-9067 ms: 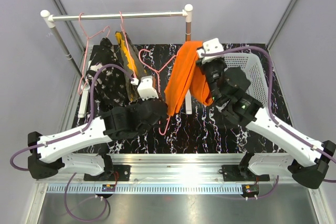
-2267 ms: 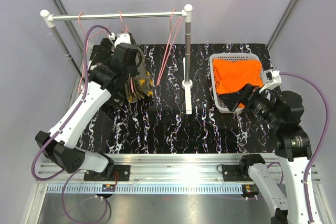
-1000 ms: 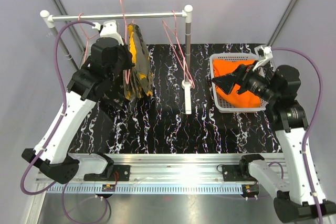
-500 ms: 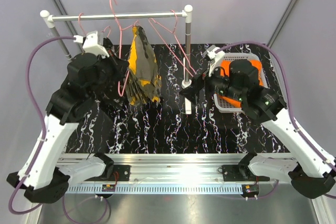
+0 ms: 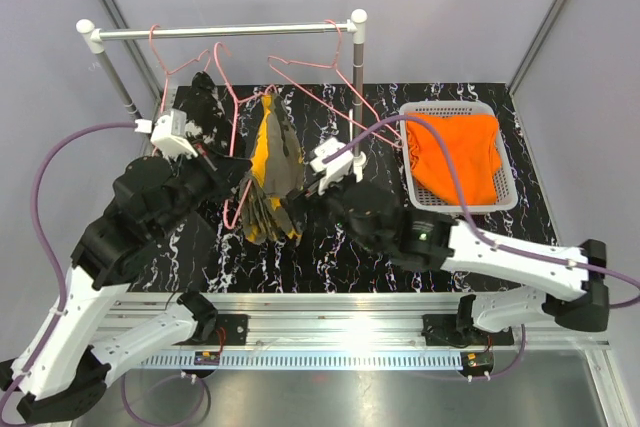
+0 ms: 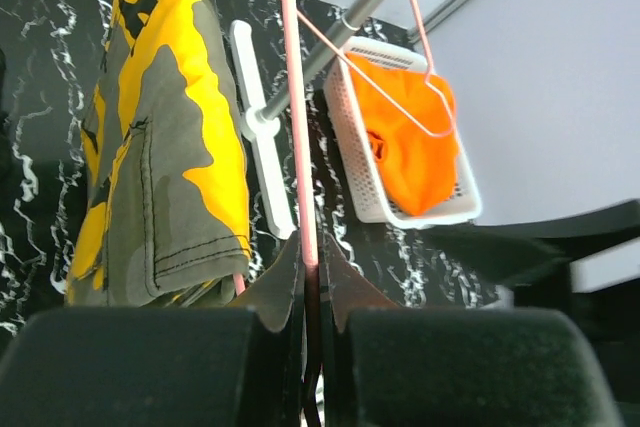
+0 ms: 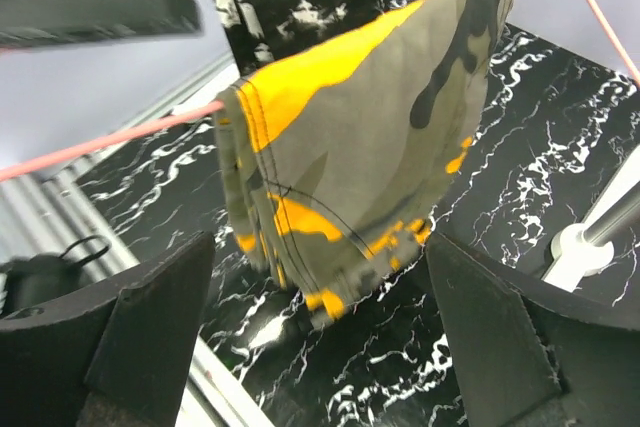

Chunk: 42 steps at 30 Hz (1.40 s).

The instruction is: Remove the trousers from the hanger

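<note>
3 trousers (image 5: 275,162), 2 hung; L end effector (image 6: 305,272) pinches hanger (image 6: 296,97), R end effector (image 7: 320,267) spread.

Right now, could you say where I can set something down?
Free: the black marbled tabletop between the olive camouflage trousers and the near edge. Crowded: around those trousers, between left hand and right hand; the white plastic basket holds orange trousers.

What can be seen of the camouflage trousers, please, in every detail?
The camouflage trousers are a folded cloth pair, olive with orange and black patches and dark stitched seams. They are draped over a pink wire hanger and hang above the black marbled table. The left gripper is shut on the hanger wire beside them. The open fingers of the right gripper stand on either side, not touching the cloth.
</note>
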Motion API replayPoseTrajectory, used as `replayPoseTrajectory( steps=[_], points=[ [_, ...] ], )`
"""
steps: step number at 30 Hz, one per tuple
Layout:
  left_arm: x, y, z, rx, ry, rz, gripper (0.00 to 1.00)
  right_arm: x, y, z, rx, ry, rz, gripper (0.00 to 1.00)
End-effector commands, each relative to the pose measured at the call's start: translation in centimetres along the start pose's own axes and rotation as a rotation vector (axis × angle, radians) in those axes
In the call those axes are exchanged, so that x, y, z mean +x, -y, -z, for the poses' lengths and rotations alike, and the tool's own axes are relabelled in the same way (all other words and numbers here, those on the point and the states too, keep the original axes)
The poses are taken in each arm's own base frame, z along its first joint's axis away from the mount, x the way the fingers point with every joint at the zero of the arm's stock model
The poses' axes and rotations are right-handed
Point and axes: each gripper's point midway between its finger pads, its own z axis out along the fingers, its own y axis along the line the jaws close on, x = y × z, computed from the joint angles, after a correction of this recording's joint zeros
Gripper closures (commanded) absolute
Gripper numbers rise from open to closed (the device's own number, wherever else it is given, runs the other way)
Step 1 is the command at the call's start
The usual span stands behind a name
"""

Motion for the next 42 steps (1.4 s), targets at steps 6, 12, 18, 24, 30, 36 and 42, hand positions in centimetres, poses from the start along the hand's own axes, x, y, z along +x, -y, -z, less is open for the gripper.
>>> replayPoseTrajectory(
  steps=[6,12,18,24,30,36,42],
  points=[
    [-8.8,6.0,5.0,0.28,0.337,0.173,1.0,-1.3,-1.5,-3.8,0.207,0.164,-0.065,0.06],
    [-10.2,6.2,6.4,0.295,0.389,0.193,1.0,-0.5,-1.5,-6.1,0.303,0.164,-0.016,0.06],
    [-11.2,6.8,7.5,0.315,0.411,0.197,1.0,-0.4,-2.1,-8.3,0.349,0.191,-0.008,0.05],
    [-11.7,7.1,8.0,0.329,0.423,0.201,1.0,-1.2,-2.3,-9.8,0.392,0.229,-0.021,0.06],
    [-12.2,6.9,8.9,0.324,0.438,0.199,1.0,-0.4,-1.1,-10.7,0.421,0.212,-0.052,0.07],
    [-12.6,6.7,9.4,0.314,0.455,0.191,1.0,0.3,-3.2,-10.7,0.267,0.174,-0.093,0.06],
    [-12.7,6.8,9.3,0.316,0.458,0.213,1.0,-0.9,-5.3,-11.1,0.152,0.175,-0.097,0.06]
  ],
)
